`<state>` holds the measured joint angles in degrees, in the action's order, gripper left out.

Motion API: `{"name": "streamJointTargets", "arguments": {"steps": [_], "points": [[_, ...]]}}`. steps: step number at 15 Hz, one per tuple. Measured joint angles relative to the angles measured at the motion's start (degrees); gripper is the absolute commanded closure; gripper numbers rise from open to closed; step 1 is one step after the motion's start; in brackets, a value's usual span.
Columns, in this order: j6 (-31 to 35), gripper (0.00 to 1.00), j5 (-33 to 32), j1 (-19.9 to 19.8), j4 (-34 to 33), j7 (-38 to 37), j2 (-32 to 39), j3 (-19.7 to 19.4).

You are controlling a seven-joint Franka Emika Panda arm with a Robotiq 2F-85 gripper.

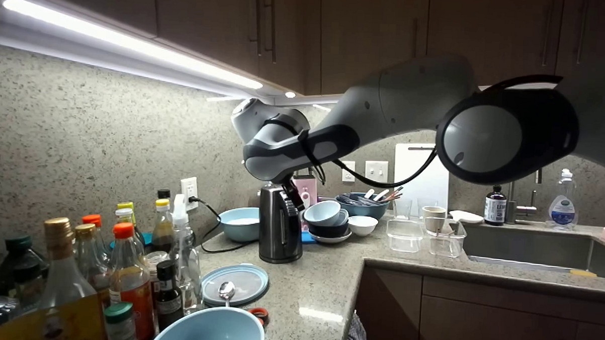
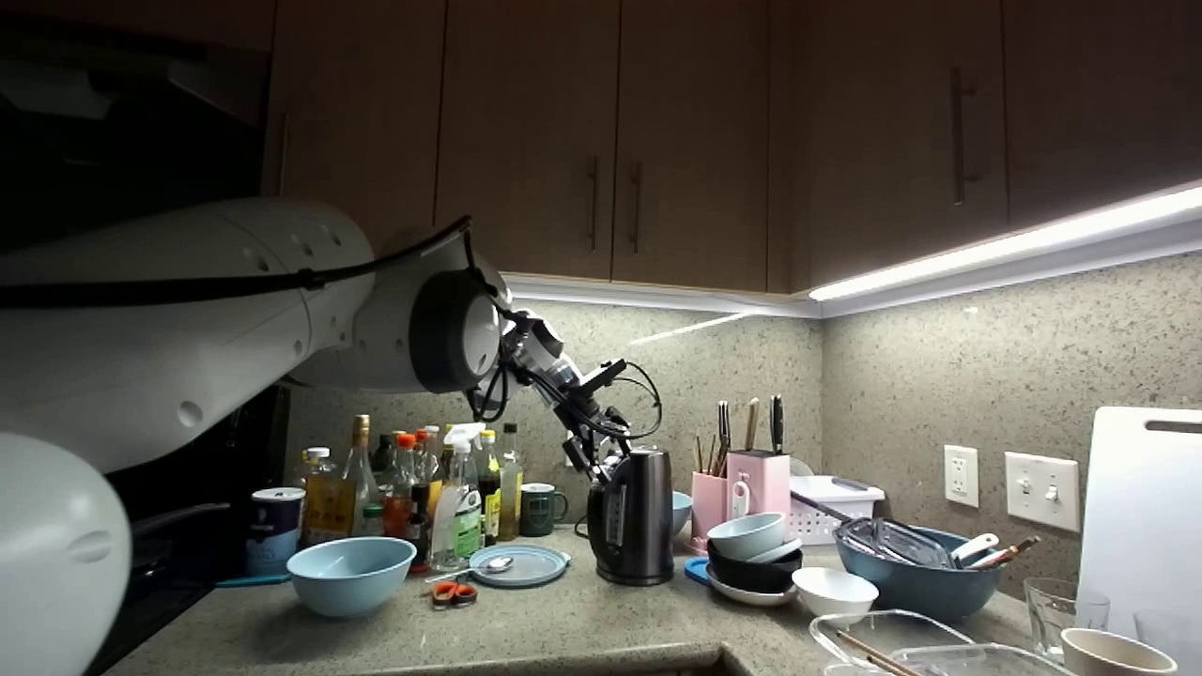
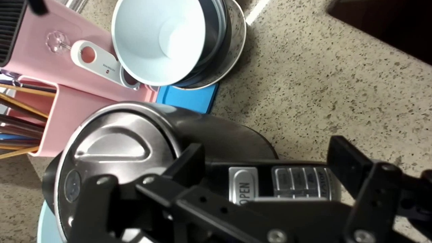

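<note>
Gripper (image 3: 268, 163) parted at electric kettle (image 2: 646, 516)

In the lower half of the wrist view the fingers (image 3: 348, 162) stand wide apart, the kettle's handle (image 3: 265, 179) with its OPEN button (image 3: 243, 182) showing between them; whether they touch it cannot be told. The kettle is upright on the speckled counter (image 3: 320, 84), just below centre in both exterior views. At the wrist view's upper left, a pale-blue bowl (image 3: 158, 40) tilts on stacked bowls (image 3: 211, 37) beside a pink knife block (image 3: 67, 25).

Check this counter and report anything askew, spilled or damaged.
The topmost stacked bowl, light blue, looks askew: it sits tipped sideways instead of level above the black bowl. The kettle stands upright; no spill or damage shows.
</note>
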<state>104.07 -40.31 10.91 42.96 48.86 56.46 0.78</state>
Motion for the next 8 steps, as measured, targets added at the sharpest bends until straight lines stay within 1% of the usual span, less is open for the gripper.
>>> {"name": "streamJointTargets", "arguments": {"steps": [5,8], "points": [[0.66,0.0,-1.06,2.55,-4.3,-2.16,3.17,-1.35],[0.65,0.0,-1.11,4.4,-5.48,-4.22,3.93,-2.46]]}}
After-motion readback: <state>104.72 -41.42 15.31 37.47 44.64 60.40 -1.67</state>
